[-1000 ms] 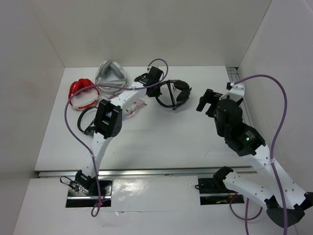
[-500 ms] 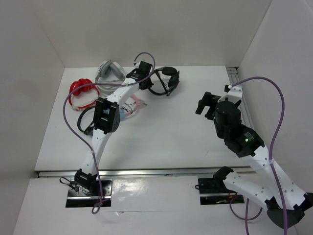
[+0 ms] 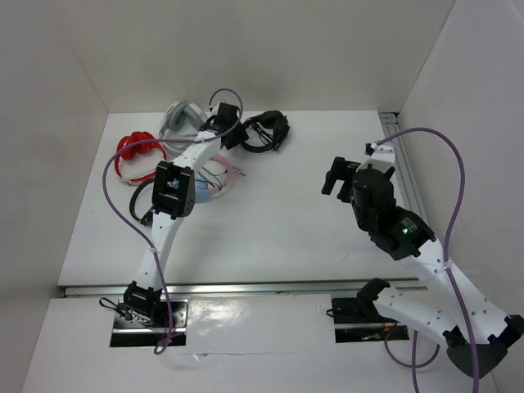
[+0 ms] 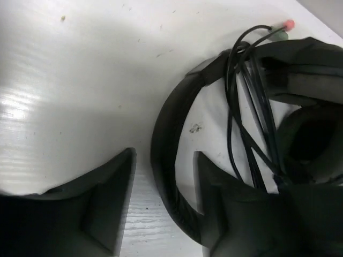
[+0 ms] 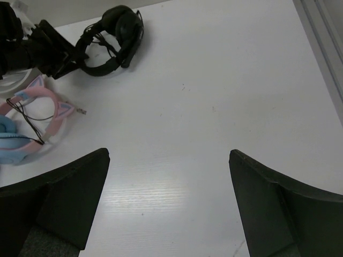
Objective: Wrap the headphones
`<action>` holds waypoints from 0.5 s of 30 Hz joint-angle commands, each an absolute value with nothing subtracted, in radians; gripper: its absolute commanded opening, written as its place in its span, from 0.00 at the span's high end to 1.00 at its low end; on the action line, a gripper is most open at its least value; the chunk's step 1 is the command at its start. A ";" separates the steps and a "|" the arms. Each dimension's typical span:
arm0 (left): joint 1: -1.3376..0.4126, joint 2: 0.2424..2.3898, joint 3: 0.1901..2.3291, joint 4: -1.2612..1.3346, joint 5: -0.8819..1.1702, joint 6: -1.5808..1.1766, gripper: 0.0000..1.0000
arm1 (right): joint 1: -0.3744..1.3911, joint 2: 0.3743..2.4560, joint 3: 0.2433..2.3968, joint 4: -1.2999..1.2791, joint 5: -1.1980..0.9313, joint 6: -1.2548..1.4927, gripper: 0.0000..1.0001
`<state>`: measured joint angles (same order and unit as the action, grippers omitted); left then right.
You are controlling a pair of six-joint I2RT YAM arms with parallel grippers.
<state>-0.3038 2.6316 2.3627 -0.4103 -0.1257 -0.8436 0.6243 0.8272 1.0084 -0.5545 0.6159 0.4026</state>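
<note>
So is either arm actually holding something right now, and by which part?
Nothing is gripped. The left fingers stand either side of the band of the headphones, table showing in both gaps; the right fingers are open and empty.

- Left arm [image 3: 158, 241] and right arm [image 3: 430, 315]: white shells, black joint housings.
- A purple cable [image 3: 107, 174] loops along each.
- Left claw [image 4: 163, 199] and right claw [image 5: 169, 202]: broad matte-black fingers.
- A green light [image 3: 404, 230] glows on the right arm's joint.
</note>
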 commanded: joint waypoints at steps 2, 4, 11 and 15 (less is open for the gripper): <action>-0.295 2.652 2.419 -0.314 -0.101 -0.885 0.12 | 0.643 0.821 1.008 -0.540 0.618 0.396 0.00; -0.295 2.663 2.419 -0.314 -0.089 -0.885 0.00 | 0.643 0.811 0.996 -0.540 0.618 0.396 0.00; -0.295 2.511 2.277 -0.295 -0.089 -0.897 0.00 | 0.672 0.802 0.986 -0.540 0.629 0.396 0.00; -0.331 2.343 2.162 -0.284 -0.098 -0.830 0.00 | 0.672 0.802 0.986 -0.529 0.629 0.385 0.00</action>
